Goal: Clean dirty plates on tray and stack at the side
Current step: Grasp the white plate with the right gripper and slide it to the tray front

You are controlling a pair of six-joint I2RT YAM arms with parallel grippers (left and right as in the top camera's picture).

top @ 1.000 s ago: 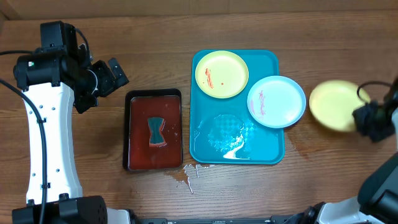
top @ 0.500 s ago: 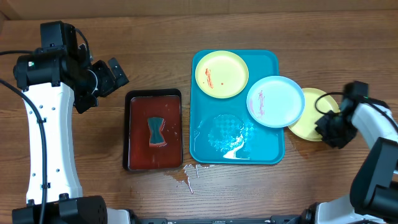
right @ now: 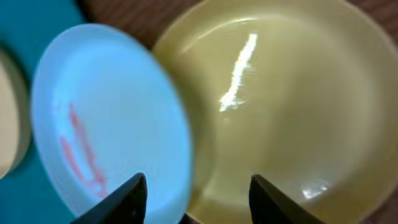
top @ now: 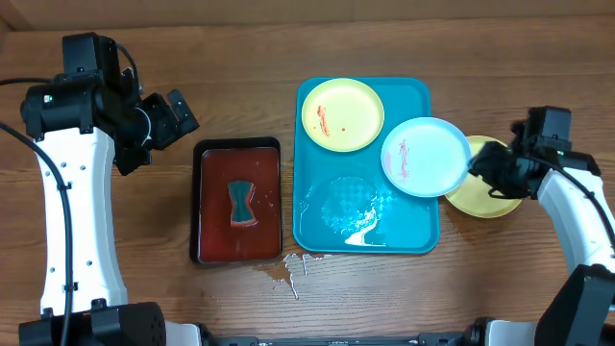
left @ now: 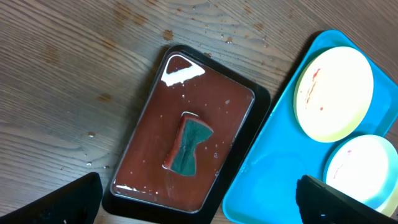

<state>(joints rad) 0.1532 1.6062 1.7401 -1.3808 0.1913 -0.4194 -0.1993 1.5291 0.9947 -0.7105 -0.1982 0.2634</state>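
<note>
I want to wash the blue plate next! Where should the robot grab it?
Pinch the blue plate at its right edge, coming from the right. That edge sticks out past the tray rim, above the yellow plate outside it, so a finger likely fits underneath.

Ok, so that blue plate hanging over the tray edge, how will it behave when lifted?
Probably stiff and light: the blue plate looks like thin moulded plastic. It overhangs the tray rim and overlaps the yellow plate on the table, so a nudge may tip or slide it. Water pooled nearby hints it could be slippery.
</note>
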